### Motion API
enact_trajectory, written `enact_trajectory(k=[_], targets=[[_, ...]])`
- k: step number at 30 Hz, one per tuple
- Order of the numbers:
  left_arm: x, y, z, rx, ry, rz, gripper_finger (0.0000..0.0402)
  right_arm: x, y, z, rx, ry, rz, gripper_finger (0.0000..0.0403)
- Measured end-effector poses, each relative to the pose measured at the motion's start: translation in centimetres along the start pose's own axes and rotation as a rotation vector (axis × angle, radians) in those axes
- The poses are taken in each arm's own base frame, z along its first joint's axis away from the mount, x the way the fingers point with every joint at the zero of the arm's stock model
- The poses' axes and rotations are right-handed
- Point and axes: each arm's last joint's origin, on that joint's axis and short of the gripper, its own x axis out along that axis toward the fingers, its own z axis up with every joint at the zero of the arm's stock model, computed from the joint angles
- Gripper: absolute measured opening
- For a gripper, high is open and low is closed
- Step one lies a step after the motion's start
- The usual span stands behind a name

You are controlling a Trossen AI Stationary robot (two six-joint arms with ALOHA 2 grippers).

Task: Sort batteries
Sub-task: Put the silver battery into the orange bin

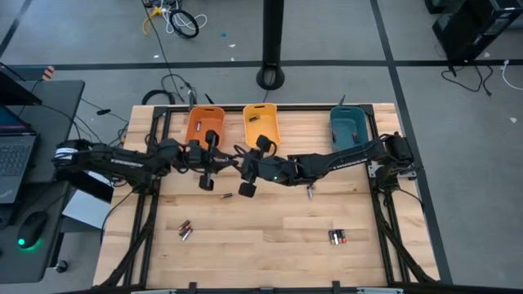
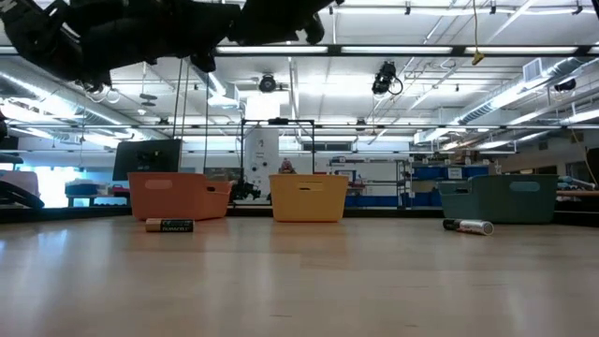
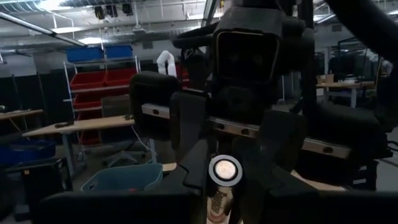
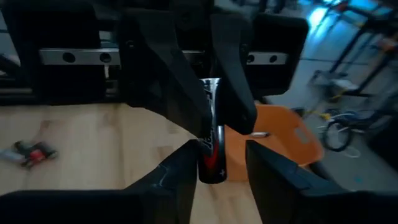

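Pinching a dark, red-marked battery (image 4: 211, 155), left pincer (image 4: 214, 127); right pincer (image 4: 217, 168) spread around it

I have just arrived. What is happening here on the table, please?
The two arms meet above the table, in front of the orange bin and yellow bin. The left gripper is shut on one battery, whose other end lies between the right gripper's fingers, which stand a little apart from it. It looks like a handover. Other batteries lie loose on the table.
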Motion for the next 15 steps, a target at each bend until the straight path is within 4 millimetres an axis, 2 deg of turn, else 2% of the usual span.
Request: enact_trajectory(k=[7, 11, 15], targets=[[1.3, 2.2, 1.9, 0.018, 0.214, 0.049, 0.0054, -2.1, -0.9, 0.4, -0.06, 0.069, -0.159, 0.019], [1.6, 3.4, 3.4, 0.035, 0.349, 0.083, 0.0054, -2.6, -1.2, -0.2, -0.104, 0.137, -0.279, 0.0183], [1.7, 4.3, 5.0, 0.055, 0.463, 0.123, 0.0054, -2.7, -1.5, -1.2, -0.1, 0.203, -0.305, 0.0163]])
